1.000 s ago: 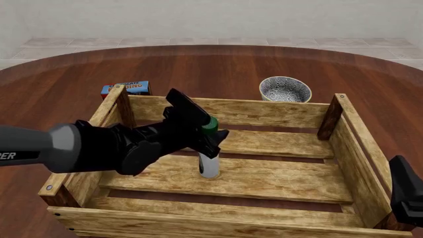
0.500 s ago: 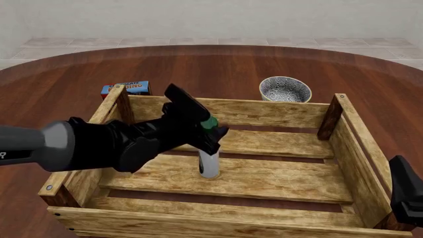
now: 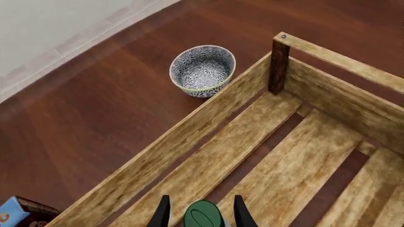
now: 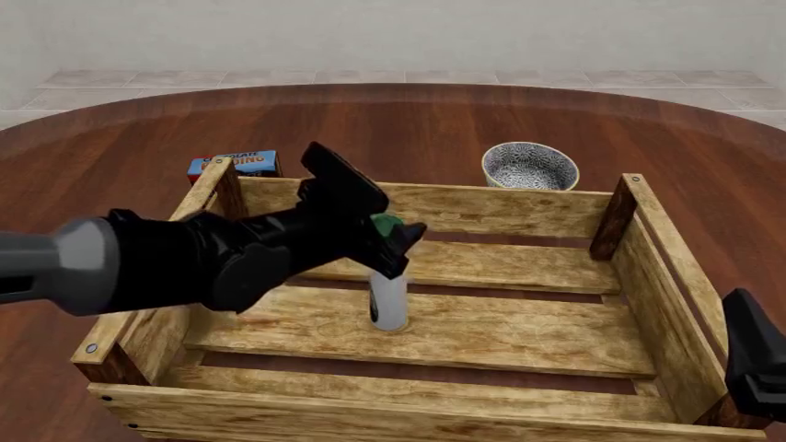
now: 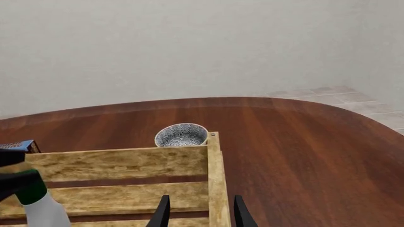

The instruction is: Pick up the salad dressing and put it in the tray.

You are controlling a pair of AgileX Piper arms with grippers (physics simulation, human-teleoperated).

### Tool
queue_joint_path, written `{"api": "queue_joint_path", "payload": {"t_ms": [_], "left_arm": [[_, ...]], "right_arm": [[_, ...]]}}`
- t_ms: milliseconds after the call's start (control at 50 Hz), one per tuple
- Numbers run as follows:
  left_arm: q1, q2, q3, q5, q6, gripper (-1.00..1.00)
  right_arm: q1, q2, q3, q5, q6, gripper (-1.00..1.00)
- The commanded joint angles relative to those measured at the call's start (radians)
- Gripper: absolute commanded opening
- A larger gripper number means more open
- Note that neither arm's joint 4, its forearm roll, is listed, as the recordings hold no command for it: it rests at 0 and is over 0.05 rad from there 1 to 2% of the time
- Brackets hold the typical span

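The salad dressing (image 4: 389,304), a slim whitish bottle with a dark green cap (image 3: 203,215), stands upright on the floor slats of the tray (image 4: 368,410), a large wooden crate. My left gripper (image 4: 390,235) is at the cap's height with its fingers (image 3: 164,210) on either side of the cap and a small gap on each side, so it is open. The bottle also shows in the right wrist view (image 5: 41,208). My right gripper (image 5: 200,197) is open and empty, low at the crate's near right corner (image 4: 752,359).
A small speckled bowl (image 4: 529,166) sits on the table behind the crate's far right wall. A flat blue box (image 4: 234,164) lies behind the crate's far left corner. The crate's walls (image 3: 189,127) and dark corner posts (image 4: 612,216) rise around the bottle.
My left arm has drawn back to the left and risen slightly, so slightly less of the green cap shows. The bottle stays standing in the same spot. The right arm has not moved.
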Motion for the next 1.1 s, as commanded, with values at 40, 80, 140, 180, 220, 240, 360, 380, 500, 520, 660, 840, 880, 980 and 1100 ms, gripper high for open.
{"api": "queue_joint_path", "payload": {"t_ms": [40,80,140,180,220,240,360,380,500,520,660,840,880,980,1100], "left_arm": [[0.001,-0.024,-0.01,0.021,-0.001,1.0],[0.001,-0.029,-0.012,0.025,0.001,1.0],[0.001,-0.034,-0.014,0.029,0.002,1.0],[0.002,-0.04,-0.018,0.035,0.004,1.0],[0.003,-0.046,-0.02,0.039,0.005,1.0],[0.003,-0.047,-0.02,0.039,0.005,1.0],[0.005,-0.058,-0.022,0.046,0.009,1.0],[0.006,-0.059,-0.023,0.047,0.009,1.0],[0.01,-0.073,-0.03,0.059,0.012,1.0],[0.01,-0.075,-0.031,0.061,0.01,1.0],[0.013,-0.091,-0.038,0.074,0.011,1.0],[0.012,-0.114,-0.045,0.091,0.008,1.0],[0.012,-0.123,-0.049,0.097,0.008,1.0],[0.014,-0.134,-0.053,0.105,0.006,1.0],[0.013,-0.152,-0.05,0.112,0.001,1.0]], "right_arm": [[0.003,0.0,0.001,0.001,-0.003,1.0],[0.003,0.0,0.003,-0.001,-0.004,1.0],[0.003,0.0,0.004,-0.003,-0.004,1.0],[0.003,0.0,-0.001,0.003,-0.004,1.0],[0.003,0.0,-0.002,0.004,-0.004,1.0],[0.003,0.0,-0.003,0.005,-0.004,1.0],[0.002,0.0,-0.003,0.005,-0.005,1.0],[0.002,0.0,-0.002,0.004,-0.005,1.0],[0.002,0.0,-0.002,0.003,-0.006,1.0],[0.002,0.0,-0.002,0.003,-0.006,1.0],[0.001,0.0,-0.001,0.002,-0.005,1.0],[0.001,0.0,-0.001,0.002,-0.006,1.0],[0.001,0.0,-0.001,0.002,-0.005,1.0],[0.001,0.0,-0.001,0.002,-0.005,1.0],[-0.001,0.0,-0.003,0.002,-0.004,1.0]]}}
